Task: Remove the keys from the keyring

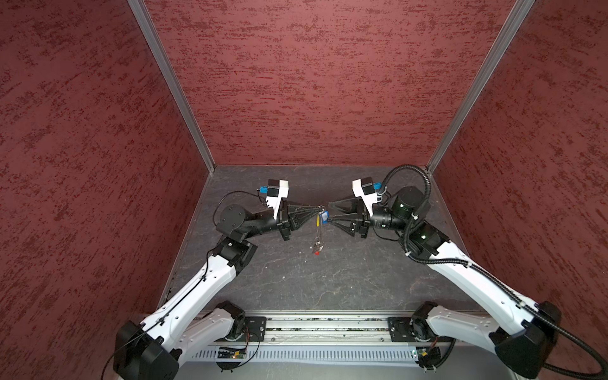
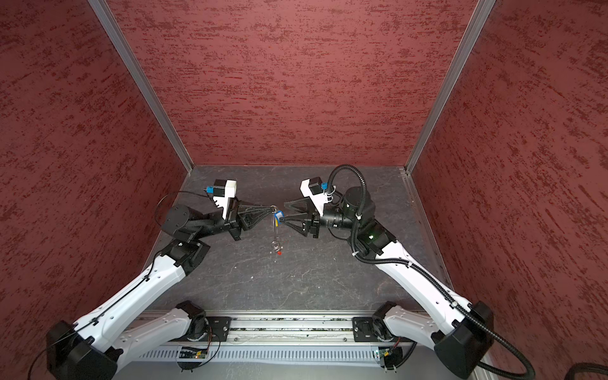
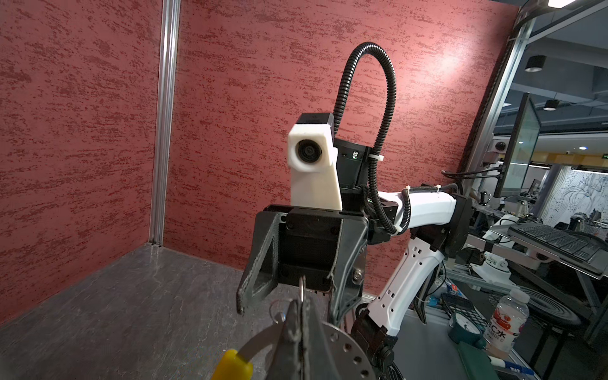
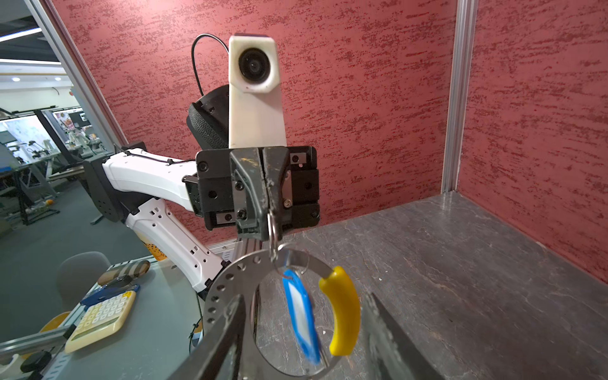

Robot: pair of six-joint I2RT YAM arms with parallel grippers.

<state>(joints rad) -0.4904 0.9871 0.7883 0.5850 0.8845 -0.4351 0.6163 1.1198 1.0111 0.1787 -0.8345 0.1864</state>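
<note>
The left end effector (image 1: 317,207) pinches the thin silver metal keyring (image 4: 230,273), so the spread right end effector (image 1: 329,212) should squeeze the flat sides of the light, slippery blue plastic key tag (image 4: 301,316) hanging from it.

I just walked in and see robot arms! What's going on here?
The left gripper is pinched shut on a small ring at the top of the keyring, so the big loop dangles. The right gripper is open right beside the blue key tag. The red key tag hangs at the bottom. Neither key is off yet.
</note>
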